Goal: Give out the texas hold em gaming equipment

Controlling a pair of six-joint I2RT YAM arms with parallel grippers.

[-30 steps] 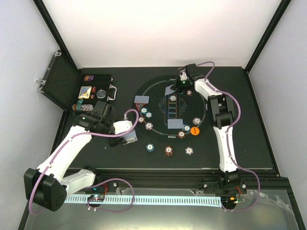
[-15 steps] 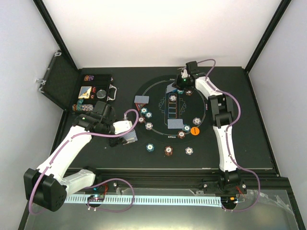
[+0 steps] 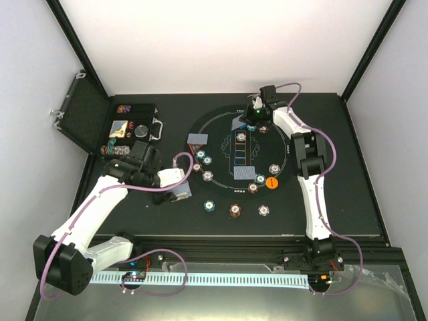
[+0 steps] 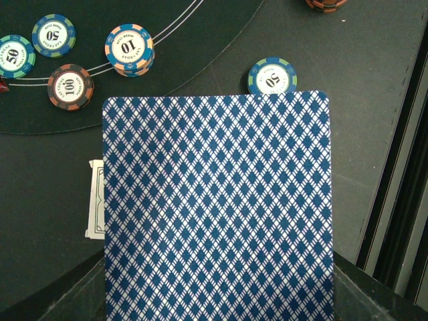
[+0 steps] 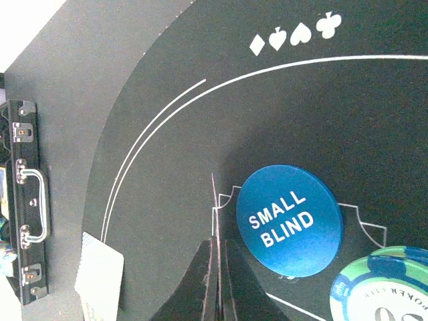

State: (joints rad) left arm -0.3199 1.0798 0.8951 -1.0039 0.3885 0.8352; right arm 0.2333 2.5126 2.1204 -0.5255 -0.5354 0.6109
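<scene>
- The left hand [image 3: 176, 192], lower left in the top view, is clenched on a blue-backed card [image 4: 217, 207] over the tabletop [image 4: 364, 80], near a green chip [image 4: 272, 75].
- The right hand [image 5: 219, 246], upper middle, pinches a thin card [image 5: 215, 200] edge-on, just beside the blue button [image 5: 289, 221].

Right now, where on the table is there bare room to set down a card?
Bare: the table right of the right arm, and the far strip between black case and mat. Crowded: the mat's left rim, with poker chips and a playing card.
</scene>
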